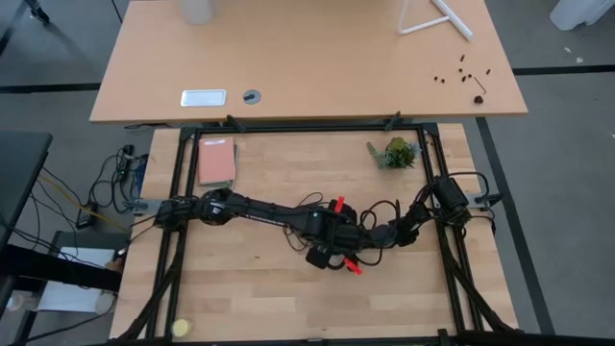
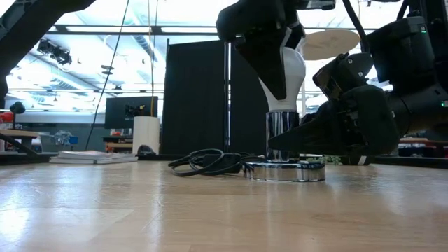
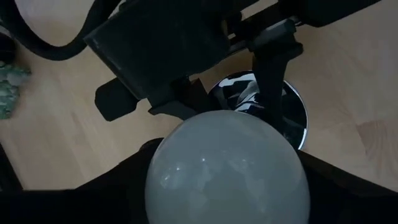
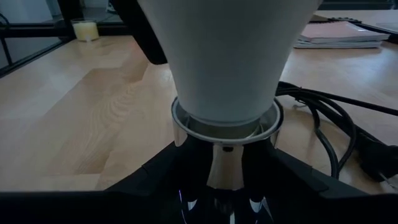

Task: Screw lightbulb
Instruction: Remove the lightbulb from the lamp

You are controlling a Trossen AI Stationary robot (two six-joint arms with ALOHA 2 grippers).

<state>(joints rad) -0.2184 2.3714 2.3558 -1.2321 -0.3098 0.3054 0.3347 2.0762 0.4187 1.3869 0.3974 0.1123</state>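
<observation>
The white lightbulb (image 2: 292, 70) stands upright with its neck in the chrome collar (image 4: 227, 121) of the socket, whose round disc (image 2: 285, 170) rests flat on the table. My left gripper (image 2: 269, 49) comes down over the bulb's globe (image 3: 227, 168) and is shut on it. My right gripper (image 4: 227, 180) reaches in low from the table's right and is shut on the socket's stem. In the high view both grippers (image 1: 332, 245) (image 1: 377, 235) meet mid-table and hide bulb and socket. My left gripper pinches the bulb's round globe by its two opposite sides (image 3: 163, 180) between its fingers (image 3: 118, 193). It comes from above, slanting down. The bulb stands upright with its neck in the socket collar. My right gripper pinches the socket's chrome stem (image 4: 225, 167) just below the collar, one finger (image 4: 168, 180) on each side. The fingers come nearly level from the table's right side. The socket stands upright with its disc on the table.
The socket's black cord (image 2: 210, 162) lies coiled on the table beside the disc. A pink book (image 1: 216, 161) lies at the far left, a small green plant (image 1: 397, 152) at the far right, and a yellow candle (image 1: 181, 328) at the near left corner.
</observation>
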